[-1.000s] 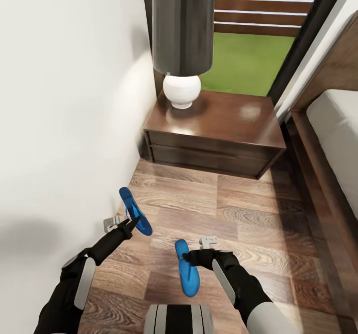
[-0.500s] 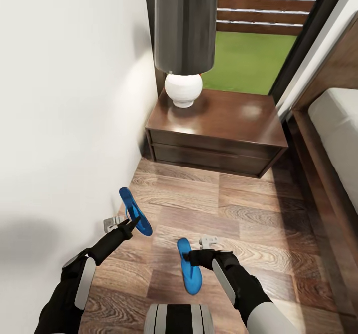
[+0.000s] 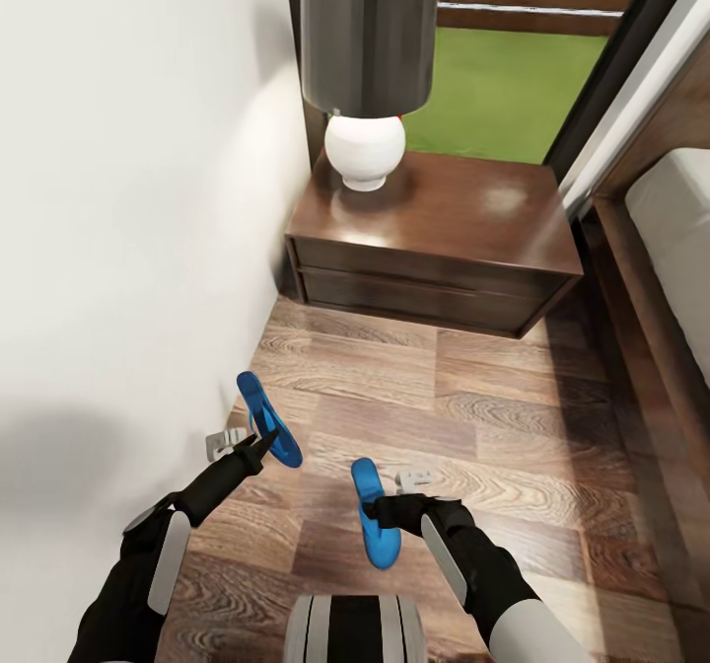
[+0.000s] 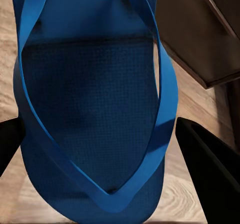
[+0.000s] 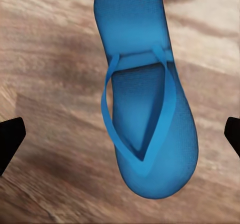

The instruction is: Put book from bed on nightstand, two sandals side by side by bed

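Note:
Two bright blue sandals are in view. My left gripper (image 3: 258, 443) is shut across the width of one sandal (image 3: 264, 414), held just above the wood floor close to the white wall; up close that sandal (image 4: 95, 114) spans the space between the black fingers (image 4: 212, 179). The other sandal (image 3: 375, 520) lies flat on the floor. My right gripper (image 3: 380, 512) hangs open over it, its fingertips (image 5: 10, 139) well clear of this sandal (image 5: 145, 109). The nightstand (image 3: 434, 239) stands ahead. The bed (image 3: 680, 219) runs along the right. The book is out of view.
A lamp (image 3: 367, 51) with a dark shade and white round base stands on the nightstand's left side. The white wall (image 3: 118, 199) closes the left. Behind the nightstand a dark-framed window (image 3: 503, 91) shows grass. Wood floor (image 3: 513, 426) lies between nightstand, bed and arms.
The camera has shifted, so nightstand and floor sit higher in the picture. The right sandal moved with the floor, not with the right gripper. The left gripper still holds its sandal.

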### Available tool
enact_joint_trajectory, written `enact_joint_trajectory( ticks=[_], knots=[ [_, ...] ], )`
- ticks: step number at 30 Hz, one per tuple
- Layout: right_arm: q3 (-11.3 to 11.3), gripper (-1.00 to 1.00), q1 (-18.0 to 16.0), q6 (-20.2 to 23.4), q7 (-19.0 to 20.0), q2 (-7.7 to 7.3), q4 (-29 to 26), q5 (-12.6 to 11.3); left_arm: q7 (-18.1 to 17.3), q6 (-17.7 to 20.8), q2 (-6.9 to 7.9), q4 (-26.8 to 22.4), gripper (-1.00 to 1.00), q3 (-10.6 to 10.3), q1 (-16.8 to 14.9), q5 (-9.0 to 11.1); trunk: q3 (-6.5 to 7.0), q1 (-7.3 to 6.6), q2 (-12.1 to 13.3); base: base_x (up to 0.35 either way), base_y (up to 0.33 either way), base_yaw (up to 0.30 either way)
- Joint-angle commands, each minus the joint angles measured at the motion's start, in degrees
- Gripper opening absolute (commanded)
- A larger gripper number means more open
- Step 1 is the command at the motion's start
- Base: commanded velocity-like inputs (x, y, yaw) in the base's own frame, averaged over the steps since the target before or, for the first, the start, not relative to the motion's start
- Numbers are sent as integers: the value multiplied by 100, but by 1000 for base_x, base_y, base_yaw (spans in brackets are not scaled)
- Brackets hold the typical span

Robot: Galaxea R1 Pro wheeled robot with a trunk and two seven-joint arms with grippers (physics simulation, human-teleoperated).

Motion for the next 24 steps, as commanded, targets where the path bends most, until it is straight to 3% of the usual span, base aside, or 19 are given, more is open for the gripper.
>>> enact_joint_trajectory(
  ticks=[1,16,24],
  knots=[
    [3,100,-2,26,-1,-1,-7,-22,-23,55,-6,-2,-100,16,-3,50,-26,1,-3,0,0,0],
    [3,100,-2,26,-1,-1,-7,-22,-23,59,-6,-2,-100,17,-3,49,-358,40,-23,0,0,0],
    [3,100,-2,26,-1,-1,-7,-22,-23,62,-6,-2,-100,18,-3,50,-358,40,-23,0,0,0]
  ],
)
